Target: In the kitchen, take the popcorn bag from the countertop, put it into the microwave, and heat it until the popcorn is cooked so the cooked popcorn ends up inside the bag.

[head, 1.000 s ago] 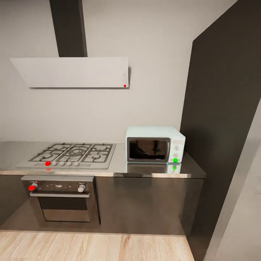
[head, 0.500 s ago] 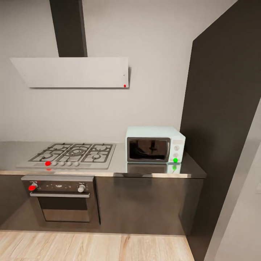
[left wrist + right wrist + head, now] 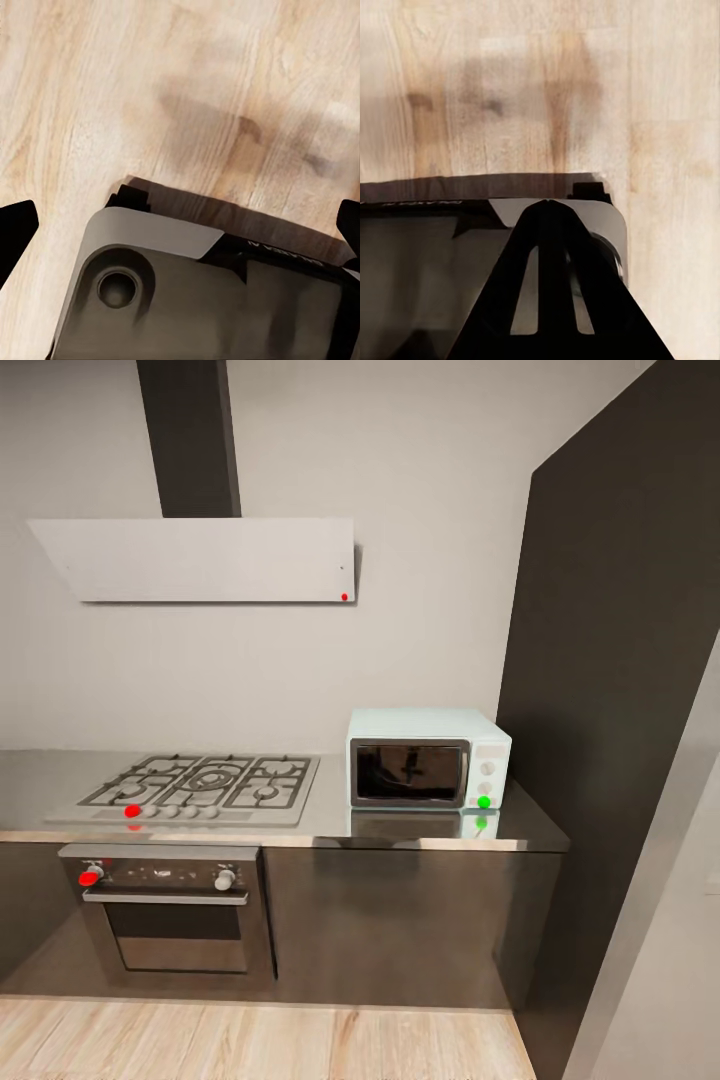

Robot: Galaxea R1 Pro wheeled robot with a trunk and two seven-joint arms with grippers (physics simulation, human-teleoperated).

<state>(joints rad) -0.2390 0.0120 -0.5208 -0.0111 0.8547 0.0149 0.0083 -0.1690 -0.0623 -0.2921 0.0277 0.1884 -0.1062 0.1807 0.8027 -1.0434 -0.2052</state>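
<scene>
- microwave (image 3: 428,758) sits on the countertop (image 3: 330,822) beside the hob (image 3: 195,785), door closed.
- left gripper (image 3: 180,225) spread wide, empty; right gripper (image 3: 551,204) closed, both over floor (image 3: 112,75).

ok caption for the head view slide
Mint microwave, door shut, green light on, beside the gas hob on the grey countertop.

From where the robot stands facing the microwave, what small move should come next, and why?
Probably turn the head or base to search the countertop further left. The microwave sits shut by the hob, but no popcorn bag lies on this stretch, and both wrist views look down at the wood floor.
</scene>
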